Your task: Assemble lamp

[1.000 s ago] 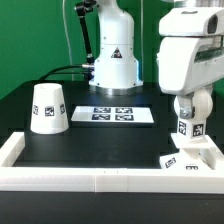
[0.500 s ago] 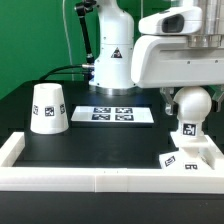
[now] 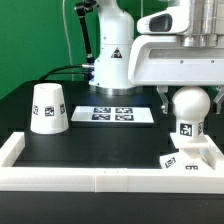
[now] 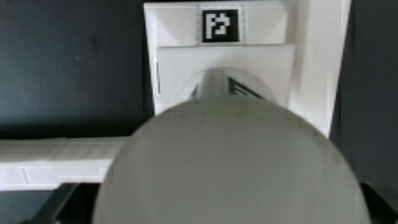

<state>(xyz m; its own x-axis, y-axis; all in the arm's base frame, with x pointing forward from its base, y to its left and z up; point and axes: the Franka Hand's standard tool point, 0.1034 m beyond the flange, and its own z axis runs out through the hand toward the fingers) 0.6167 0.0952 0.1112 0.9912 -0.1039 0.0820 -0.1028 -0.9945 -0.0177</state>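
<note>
My gripper [image 3: 187, 97] is shut on the white ball-shaped bulb [image 3: 189, 106] and holds it upright, its tagged stem pointing down. The stem's end is right over the small raised base [image 3: 190, 156], which lies in the near corner at the exterior view's right. I cannot tell whether stem and base touch. In the wrist view the bulb [image 4: 222, 165] fills the near part of the picture between my fingertips; the base [image 4: 222, 65] with its tag lies beyond it. The truncated-cone shade [image 3: 47, 107] stands apart at the exterior view's left.
The marker board [image 3: 118, 115] lies flat at mid-table in front of the arm's white pedestal [image 3: 113, 65]. A low white wall [image 3: 100, 178] runs along the front and both sides of the black table.
My hand has turned about its vertical axis, so it now shows its broad side. The bulb has stayed over the base, at most a little higher.
</note>
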